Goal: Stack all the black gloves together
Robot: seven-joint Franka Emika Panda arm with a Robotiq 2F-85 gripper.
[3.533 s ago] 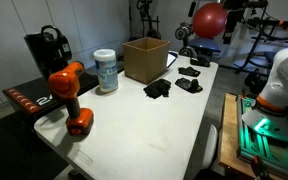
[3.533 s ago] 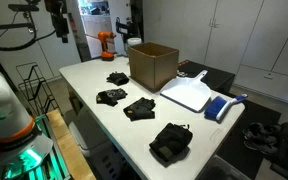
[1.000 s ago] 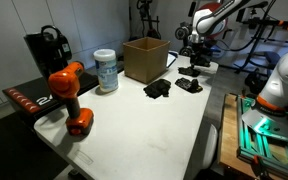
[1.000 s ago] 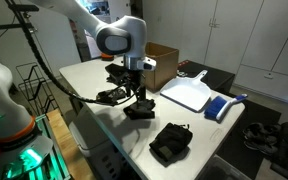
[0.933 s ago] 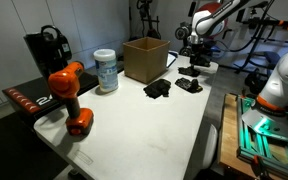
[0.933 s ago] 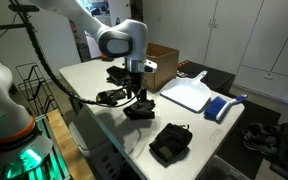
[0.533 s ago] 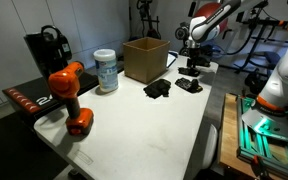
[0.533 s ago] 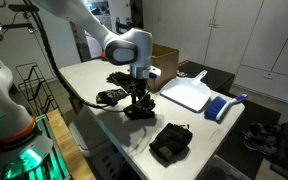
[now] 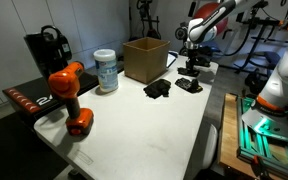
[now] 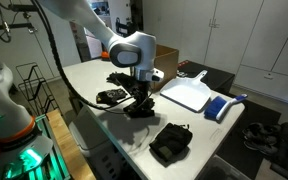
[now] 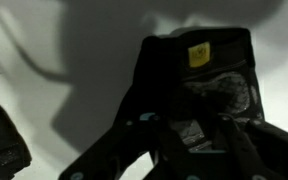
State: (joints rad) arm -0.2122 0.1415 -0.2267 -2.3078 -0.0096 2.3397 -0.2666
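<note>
Seen in an exterior view, left to right across the white table: one black glove lay near the left edge, with a second glove just behind it. Neither had moved over the past few seconds.

Next came the change. A few seconds earlier the arm was absent from the table; it had since swung in and, over the last second, sunk lower. The gripper hung directly over a third glove, at or just above its surface; contact could not be confirmed.

In the wrist view that third glove lay mid-frame, flat, with a small yellow label near its cuff. The gripper's dark fingers were partly closed and still closing around it. The glove had not been lifted.

Behind the gripper stood the cardboard box. To the right and nearer the front edge lay a fourth glove, apart from the others. Furthest right sat a white dustpan and a blue-and-white brush.

All four gloves lay separately, so no stacking had been done. The descent suggested the first pick was beginning, probably a closing pinch on the third glove.
</note>
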